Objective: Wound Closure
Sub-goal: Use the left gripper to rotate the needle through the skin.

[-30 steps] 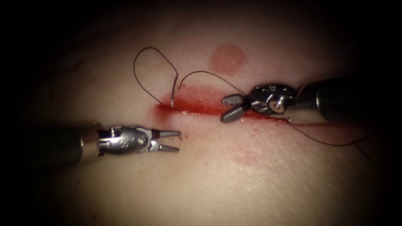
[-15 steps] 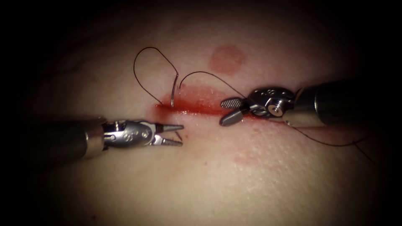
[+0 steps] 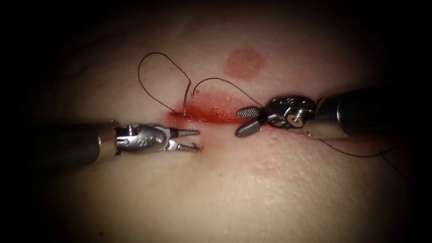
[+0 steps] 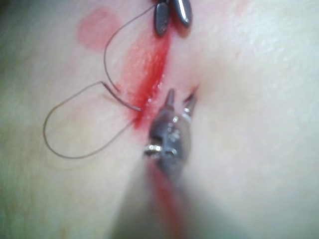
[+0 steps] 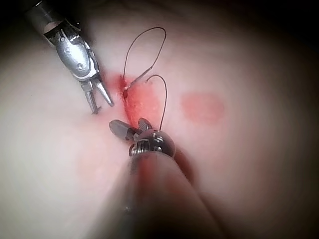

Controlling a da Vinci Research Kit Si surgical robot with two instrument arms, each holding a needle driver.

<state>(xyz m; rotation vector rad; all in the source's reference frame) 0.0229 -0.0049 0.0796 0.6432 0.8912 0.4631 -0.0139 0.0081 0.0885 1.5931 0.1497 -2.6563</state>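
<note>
The needle (image 3: 186, 98) is standing in the tissue (image 3: 216, 193) just left of the frame's centre in the endoscope view, its lower end sitting in the left end of the cut (image 3: 211, 118) and its upper end rising free above it. The thread (image 3: 148, 85) is looping from the needle's top toward the upper left, and a second strand is arching rightward from beside the needle to the right tool. Red fluid (image 3: 213, 108) is pooling along the cut. At lower left, the left tool (image 3: 196, 140) is lying just below the cut with its jaws parted a little, gripping nothing. At centre right, the right tool (image 3: 246, 120) is hovering over the cut's right part, its jaws spread, holding nothing, with the thread passing beside them.
</note>
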